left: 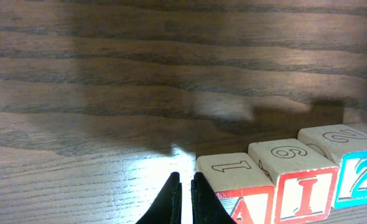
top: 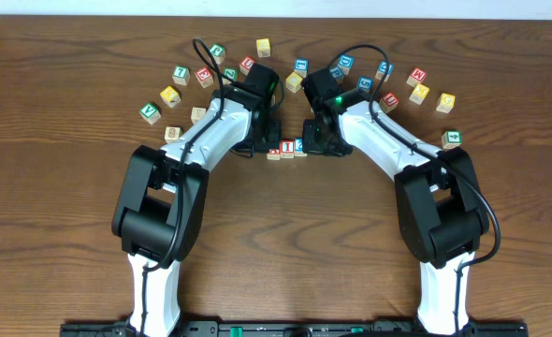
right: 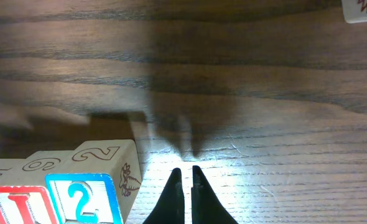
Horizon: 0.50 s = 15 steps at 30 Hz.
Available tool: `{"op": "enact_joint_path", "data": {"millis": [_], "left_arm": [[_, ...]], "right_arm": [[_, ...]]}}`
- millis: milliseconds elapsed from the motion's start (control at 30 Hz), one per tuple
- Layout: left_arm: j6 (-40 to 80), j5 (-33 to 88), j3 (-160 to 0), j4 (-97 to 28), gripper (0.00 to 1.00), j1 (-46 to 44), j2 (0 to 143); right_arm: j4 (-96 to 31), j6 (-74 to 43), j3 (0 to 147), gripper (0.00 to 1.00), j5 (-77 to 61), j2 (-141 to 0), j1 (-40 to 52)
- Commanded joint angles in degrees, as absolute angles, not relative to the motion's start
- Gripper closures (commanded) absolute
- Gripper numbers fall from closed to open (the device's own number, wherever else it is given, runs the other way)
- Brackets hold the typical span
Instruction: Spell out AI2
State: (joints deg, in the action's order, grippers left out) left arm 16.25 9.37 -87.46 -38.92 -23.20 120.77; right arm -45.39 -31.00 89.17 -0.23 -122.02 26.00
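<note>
Wooden table [top: 61, 215], arms [top: 215, 131] angled inward beside blocks [top: 286, 148]

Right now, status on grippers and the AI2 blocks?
Left gripper shut, empty, beside A block. Right gripper shut, empty, beside 2 block. I block between them, row reads AI2. Spare blocks lie apart.

1. Through my left wrist view, the first block [left: 233, 180] shows a red A in front and 1 on top.
2. The middle block [left: 301, 186] shows a red I.
3. The last block [left: 357, 177] shows a blue 2.
</note>
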Motion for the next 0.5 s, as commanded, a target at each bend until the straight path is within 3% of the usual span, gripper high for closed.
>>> {"op": "enact_joint_path", "data": {"millis": [0,467], "left_arm": [[15.3,10.1,-87.2,-38.7,0.92,-23.3,121.4],[15.3,9.8,-87.3,-38.5,0.92,-22.9,121.1]], "right_arm": [[-45.4,-31.7,88.7,0.99,0.0,-122.0,26.0],[-45.2,-30.5,89.0,0.99,0.0,-121.8,25.8]]}}
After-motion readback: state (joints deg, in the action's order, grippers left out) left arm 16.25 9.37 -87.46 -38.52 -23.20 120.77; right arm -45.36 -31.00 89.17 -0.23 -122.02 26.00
